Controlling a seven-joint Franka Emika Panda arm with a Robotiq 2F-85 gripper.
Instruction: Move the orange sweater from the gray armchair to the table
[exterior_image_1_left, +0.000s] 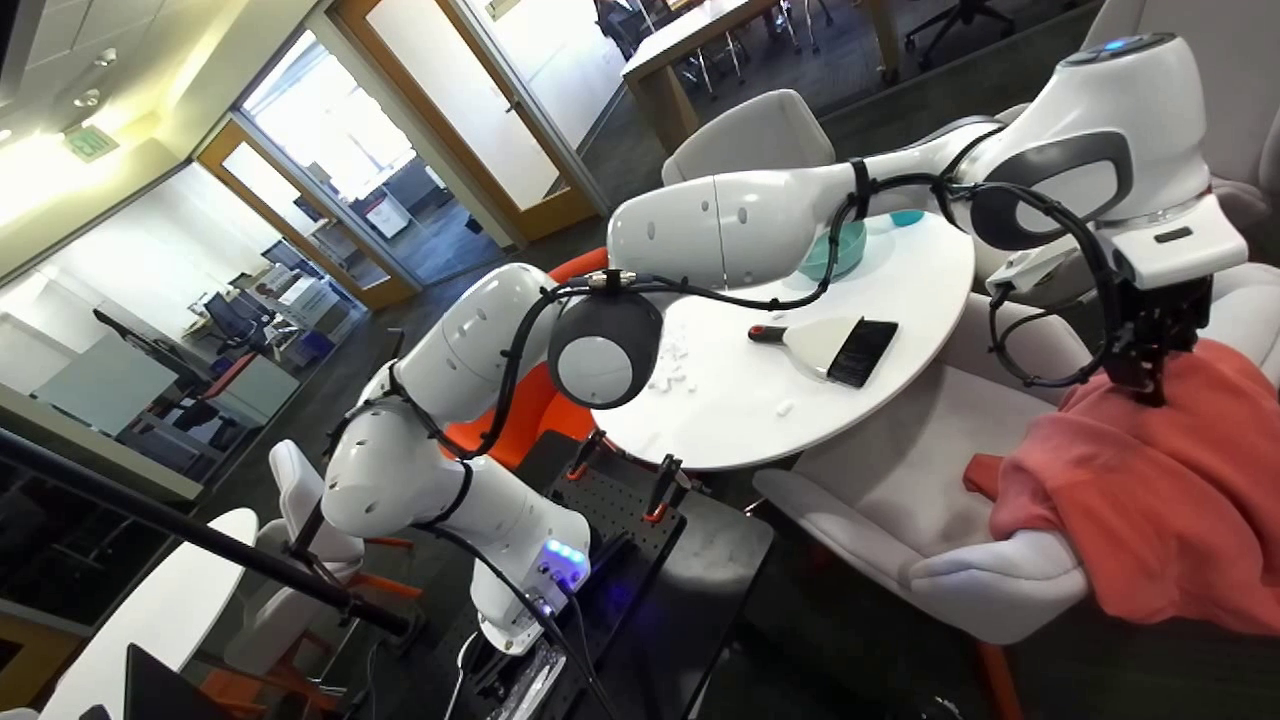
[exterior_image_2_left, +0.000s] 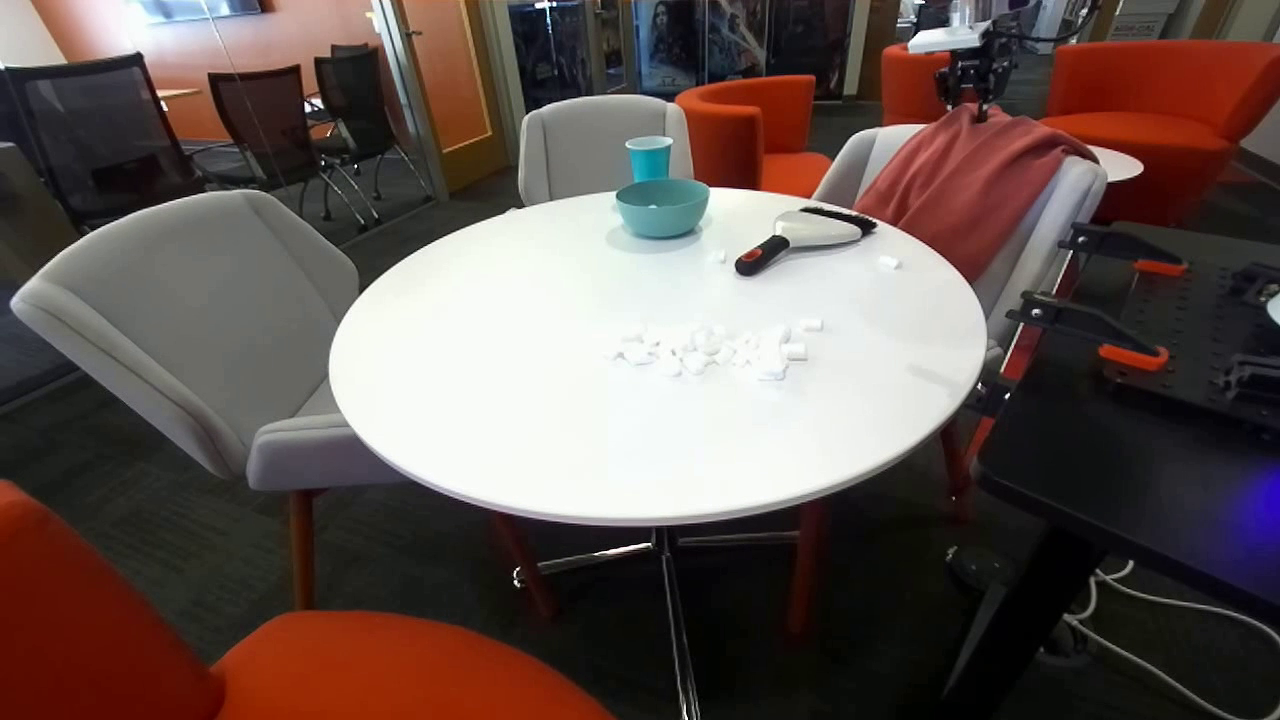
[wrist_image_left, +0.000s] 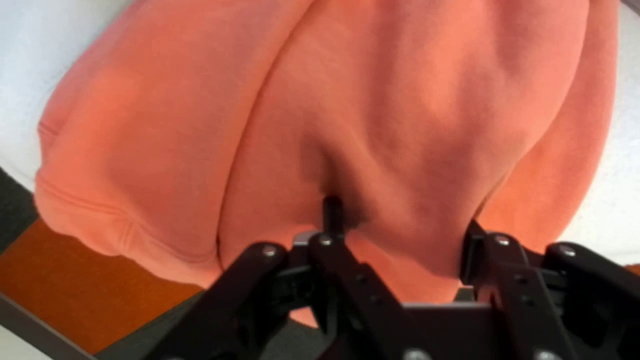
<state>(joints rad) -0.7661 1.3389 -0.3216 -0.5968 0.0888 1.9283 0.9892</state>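
Observation:
The orange sweater (exterior_image_1_left: 1180, 480) is draped in folds over the back and one arm of the gray armchair (exterior_image_1_left: 910, 480). In an exterior view the sweater (exterior_image_2_left: 985, 190) hangs over the gray armchair (exterior_image_2_left: 1055, 230) beside the round white table (exterior_image_2_left: 520, 400). The table (exterior_image_1_left: 720, 430) also shows between arm and chair. My gripper (exterior_image_1_left: 1150, 390) points down at the top of the sweater, and so does the gripper (exterior_image_2_left: 982, 112). In the wrist view the gripper's (wrist_image_left: 402, 215) fingers are wide apart. Their tips touch the sweater (wrist_image_left: 280, 125), with loose cloth bulging between them.
On the table lie a brush-like tool (exterior_image_2_left: 810, 230), a teal bowl (exterior_image_2_left: 662, 210), a teal cup (exterior_image_2_left: 650, 158) and several small white pieces (exterior_image_2_left: 710, 350). The robot's black stand (exterior_image_2_left: 1130, 420) is close to the chair. Another gray armchair (exterior_image_2_left: 200, 310) and an orange chair (exterior_image_2_left: 370, 670) stand around the table.

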